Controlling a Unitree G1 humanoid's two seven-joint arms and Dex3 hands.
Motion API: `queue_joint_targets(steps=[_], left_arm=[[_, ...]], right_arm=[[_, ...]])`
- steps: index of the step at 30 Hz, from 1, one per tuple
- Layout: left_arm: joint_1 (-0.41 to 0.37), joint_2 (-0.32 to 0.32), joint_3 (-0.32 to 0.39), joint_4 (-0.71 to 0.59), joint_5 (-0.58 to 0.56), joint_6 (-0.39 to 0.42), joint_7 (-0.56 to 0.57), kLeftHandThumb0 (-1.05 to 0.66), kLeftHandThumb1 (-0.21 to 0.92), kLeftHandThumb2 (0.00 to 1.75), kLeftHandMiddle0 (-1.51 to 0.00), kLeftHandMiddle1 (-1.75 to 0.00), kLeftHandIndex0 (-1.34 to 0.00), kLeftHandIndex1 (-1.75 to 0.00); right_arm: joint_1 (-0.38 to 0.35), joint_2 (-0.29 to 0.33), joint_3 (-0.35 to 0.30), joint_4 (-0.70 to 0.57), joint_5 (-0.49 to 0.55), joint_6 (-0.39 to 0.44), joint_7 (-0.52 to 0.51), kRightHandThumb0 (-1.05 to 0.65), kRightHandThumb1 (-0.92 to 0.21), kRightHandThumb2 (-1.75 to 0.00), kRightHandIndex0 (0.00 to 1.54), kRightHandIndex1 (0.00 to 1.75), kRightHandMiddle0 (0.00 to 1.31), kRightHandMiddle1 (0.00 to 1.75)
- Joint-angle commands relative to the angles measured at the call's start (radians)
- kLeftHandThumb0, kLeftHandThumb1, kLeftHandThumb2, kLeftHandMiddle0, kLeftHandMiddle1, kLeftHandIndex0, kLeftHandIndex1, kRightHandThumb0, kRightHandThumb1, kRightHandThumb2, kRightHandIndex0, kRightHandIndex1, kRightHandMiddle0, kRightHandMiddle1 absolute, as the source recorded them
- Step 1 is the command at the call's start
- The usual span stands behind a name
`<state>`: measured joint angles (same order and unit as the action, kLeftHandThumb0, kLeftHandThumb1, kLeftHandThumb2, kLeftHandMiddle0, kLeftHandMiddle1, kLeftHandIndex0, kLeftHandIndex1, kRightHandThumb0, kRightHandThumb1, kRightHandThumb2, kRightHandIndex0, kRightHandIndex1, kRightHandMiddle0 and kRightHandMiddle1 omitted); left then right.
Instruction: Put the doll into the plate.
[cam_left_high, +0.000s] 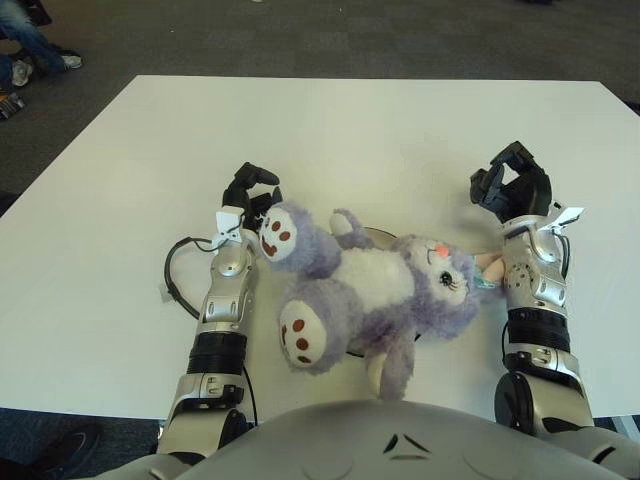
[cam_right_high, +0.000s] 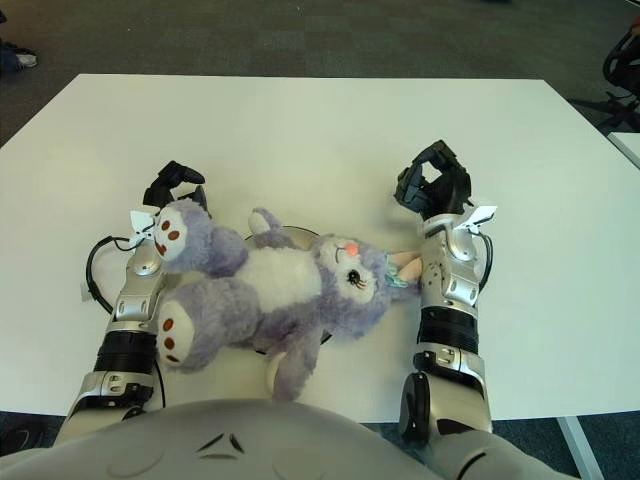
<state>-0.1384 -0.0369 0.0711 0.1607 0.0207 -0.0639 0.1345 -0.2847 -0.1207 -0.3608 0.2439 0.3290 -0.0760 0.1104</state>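
Note:
A purple and white plush doll (cam_left_high: 372, 287) lies on its back across the middle of the white table (cam_left_high: 400, 130), head to the right, feet to the left. It covers a plate, of which only a thin dark rim (cam_left_high: 383, 233) shows behind its body. My left hand (cam_left_high: 252, 190) sits just left of the doll's raised foot, fingers loosely curled and holding nothing. My right hand (cam_left_high: 512, 180) is up and to the right of the doll's head, apart from it, with relaxed fingers and nothing in them.
A black cable (cam_left_high: 172, 277) loops beside my left forearm. The table's near edge runs just below the doll. Dark carpet surrounds the table, with a person's feet (cam_left_high: 30, 45) at the far left and a chair (cam_right_high: 622, 60) at the far right.

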Motion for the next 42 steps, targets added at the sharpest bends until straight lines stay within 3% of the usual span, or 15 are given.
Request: queue_joint_targets(steps=[1,11,32,42], left_arm=[[0.051,-0.009,-0.001,0.038,0.009,0.034,0.017,-0.46,0.39,1.22,-1.23,-1.75,-0.55,-1.75],[0.053,-0.014,-0.002,0.034,0.013,0.04,0.026,-0.46,0.39,1.22,-1.23,-1.75,-0.55,-1.75],[0.056,-0.009,-0.003,0.03,0.012,0.043,0.021,-0.46,0.39,1.22,-1.24,-1.75,-0.55,-1.75],[0.058,-0.015,-0.003,0.027,0.011,0.044,0.025,-0.46,0.38,1.23,-1.24,-1.75,-0.56,-1.75]], right_arm=[[-0.002,-0.011,-0.018,-0.024,0.007,-0.031,-0.012,-0.52,-0.22,-1.43,1.2,1.75,0.69,1.75],[-0.026,-0.063,-0.054,-0.02,0.011,-0.044,-0.02,-0.53,-0.2,-1.46,1.24,1.75,0.71,1.75],[-0.047,-0.106,-0.074,-0.03,-0.033,-0.11,-0.074,-0.55,-0.14,-1.53,1.3,1.75,0.76,1.75],[-0.058,-0.157,-0.124,-0.037,-0.006,-0.102,-0.081,-0.54,-0.16,-1.5,1.29,1.75,0.74,1.75]])
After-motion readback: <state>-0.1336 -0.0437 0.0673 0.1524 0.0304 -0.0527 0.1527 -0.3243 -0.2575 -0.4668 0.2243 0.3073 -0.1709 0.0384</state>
